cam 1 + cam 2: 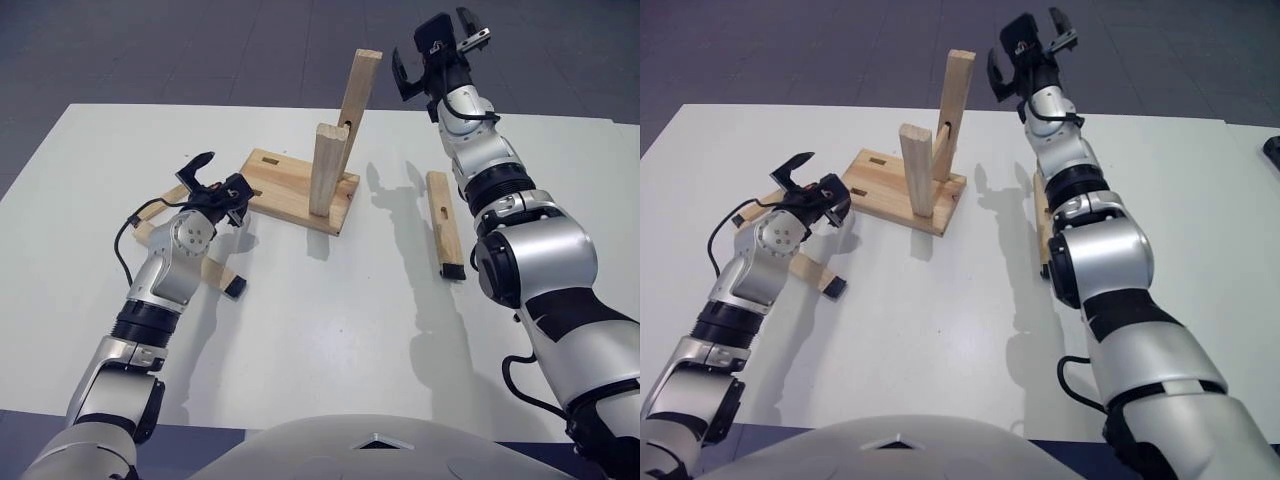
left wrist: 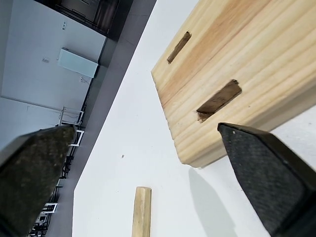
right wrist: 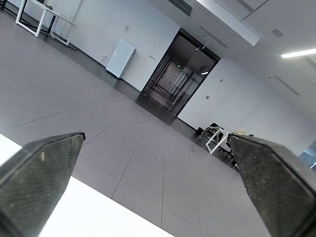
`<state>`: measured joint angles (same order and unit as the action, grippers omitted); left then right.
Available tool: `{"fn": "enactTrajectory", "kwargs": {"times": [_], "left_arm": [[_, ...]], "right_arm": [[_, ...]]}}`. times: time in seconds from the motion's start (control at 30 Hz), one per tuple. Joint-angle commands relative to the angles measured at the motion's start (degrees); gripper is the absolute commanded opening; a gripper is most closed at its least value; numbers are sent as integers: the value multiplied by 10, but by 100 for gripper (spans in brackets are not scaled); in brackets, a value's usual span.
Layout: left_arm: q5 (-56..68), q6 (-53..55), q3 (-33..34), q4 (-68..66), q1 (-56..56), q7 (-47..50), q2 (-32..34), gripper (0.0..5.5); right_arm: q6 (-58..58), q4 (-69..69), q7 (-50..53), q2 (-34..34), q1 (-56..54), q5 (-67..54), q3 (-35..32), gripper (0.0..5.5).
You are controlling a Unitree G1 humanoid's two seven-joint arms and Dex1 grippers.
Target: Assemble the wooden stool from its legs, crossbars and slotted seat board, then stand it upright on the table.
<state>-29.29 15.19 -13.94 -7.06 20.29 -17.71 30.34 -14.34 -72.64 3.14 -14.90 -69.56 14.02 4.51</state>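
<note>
The slotted seat board point(image 1: 290, 190) lies flat at the middle of the white table point(image 1: 320, 340). Two wooden legs stand in it: a shorter one point(image 1: 327, 170) in front and a taller one point(image 1: 356, 95) leaning behind it. A third leg point(image 1: 443, 222) with a black foot lies loose to the right of the board. My left gripper point(image 1: 215, 180) is open just off the board's left edge, and the board's empty slots point(image 2: 217, 98) show close up between its fingers. My right gripper point(image 1: 437, 48) is open, raised above the table's far edge to the right of the tall leg, holding nothing.
Loose wooden bars lie under and beside my left arm: one point(image 1: 150, 213) at the left, another with a black tip point(image 1: 226, 279) nearer the front. A short wooden piece point(image 2: 141, 212) lies on the table by the board. Dark floor lies beyond the table's far edge.
</note>
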Motion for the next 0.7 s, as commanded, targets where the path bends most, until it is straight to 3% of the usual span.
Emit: {"fn": "enactTrajectory", "kwargs": {"times": [0.03, 0.2, 0.47, 0.7], "left_arm": [[-12, 24, -7, 43, -18, -23, 5, 536], [-36, 29, -14, 0, -14, -5, 11, 536], [-54, -20, -37, -201, 56, 58, -14, 536], [-50, -63, -50, -295, 112, 90, -37, 536]], "right_arm": [[-9, -10, -2, -9, -17, 4, -1, 540], [-26, -15, -22, -12, -20, 7, 1, 540], [-60, -19, -63, -16, -22, 22, 14, 540], [-119, -9, -188, 0, -8, -6, 0, 540]]}}
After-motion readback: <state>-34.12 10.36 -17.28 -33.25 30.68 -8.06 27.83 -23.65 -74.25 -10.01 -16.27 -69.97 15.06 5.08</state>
